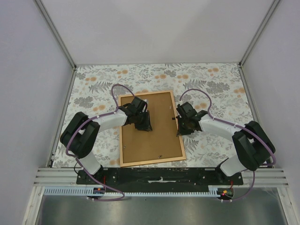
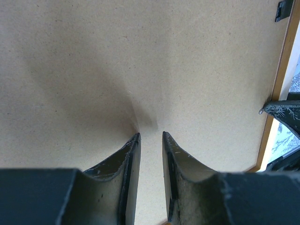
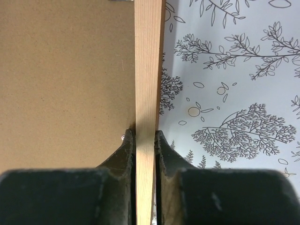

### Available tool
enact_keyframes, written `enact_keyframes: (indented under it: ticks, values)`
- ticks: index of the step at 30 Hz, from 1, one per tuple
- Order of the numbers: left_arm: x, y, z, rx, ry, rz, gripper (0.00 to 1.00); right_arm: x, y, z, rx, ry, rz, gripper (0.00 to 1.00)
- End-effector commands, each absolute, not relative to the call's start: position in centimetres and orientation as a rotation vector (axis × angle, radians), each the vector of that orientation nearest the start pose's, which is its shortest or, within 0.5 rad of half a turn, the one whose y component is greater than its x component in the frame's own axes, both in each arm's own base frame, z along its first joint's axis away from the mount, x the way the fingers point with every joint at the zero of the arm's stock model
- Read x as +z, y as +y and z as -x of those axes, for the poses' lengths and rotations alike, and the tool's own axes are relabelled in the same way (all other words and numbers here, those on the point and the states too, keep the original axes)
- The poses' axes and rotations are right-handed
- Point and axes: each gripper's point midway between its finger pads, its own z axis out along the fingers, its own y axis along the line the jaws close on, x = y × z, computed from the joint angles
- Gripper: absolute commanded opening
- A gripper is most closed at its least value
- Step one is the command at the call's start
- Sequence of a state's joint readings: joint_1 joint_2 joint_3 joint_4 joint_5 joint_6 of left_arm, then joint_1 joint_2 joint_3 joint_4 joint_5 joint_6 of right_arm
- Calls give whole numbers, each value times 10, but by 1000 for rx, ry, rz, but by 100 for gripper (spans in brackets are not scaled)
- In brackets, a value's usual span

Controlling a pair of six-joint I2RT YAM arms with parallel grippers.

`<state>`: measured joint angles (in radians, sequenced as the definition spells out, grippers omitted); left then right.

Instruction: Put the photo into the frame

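One pale tablecloth printed with grey leaves and orange flowers (image 1: pixel 211 84) covered the whole work surface. Near its middle, between the two arms, lay a thin light-brown wooden rectangular frame (image 1: pixel 150 162), flat on the cloth and turned slightly out of square with the table's edges. A stiff brown fibreboard backing panel (image 1: pixel 152 140) filled the frame from rail to rail, face up.

Both arms reached inward from their bases at the near edge. The white-and-black left arm (image 1: pixel 101 123) bent in over the frame's left rail, and the left gripper (image 2: pixel 151 136) pointed down at the panel, left of its centre. Its jaws stood a narrow gap apart with nothing between them, only bare fibreboard showing through. Whether the fingertips (image 2: pixel 133 143) pressed the panel or hung just above it could not be told.

The right arm (image 1: pixel 220 126) came in from the other side, and the right gripper (image 3: pixel 145 133) sat at the middle of the frame's right rail (image 3: pixel 147 61). Its jaws were clamped on that rail — one finger on the panel side, the other on the cloth side, each touching the wood.

A small black clip (image 2: pixel 281 10) sat at the panel's edge against the right rail, further along it from the right gripper.
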<state>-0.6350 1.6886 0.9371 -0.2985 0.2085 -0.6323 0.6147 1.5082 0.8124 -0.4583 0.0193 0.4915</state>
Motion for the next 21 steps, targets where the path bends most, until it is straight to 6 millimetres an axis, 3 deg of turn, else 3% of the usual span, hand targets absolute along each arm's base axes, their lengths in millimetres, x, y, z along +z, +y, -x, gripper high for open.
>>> enact_keyframes:
  ticks: [1, 3, 6, 8, 14, 21]
  values:
    - [7, -250, -248, -576, 2816, -56, 33, 40, 187, -245, 262, 2695, 156, 25]
    - [8, -251, -247, -581, 2815, -64, 33, 54, 190, -253, 277, 2647, 150, 48]
    - [8, -251, -248, -583, 2814, -67, 33, 78, 195, -278, 257, 2569, 103, 67]
    - [10, -252, -248, -587, 2809, -70, 33, 88, 201, -298, 228, 2535, 85, 69]
    - [15, -253, -251, -586, 2803, -92, 33, 84, 224, -362, 167, 2533, 42, 73]
    - [21, -255, -250, -603, 2800, -109, 33, 77, 227, -400, 111, 2531, -5, 74]
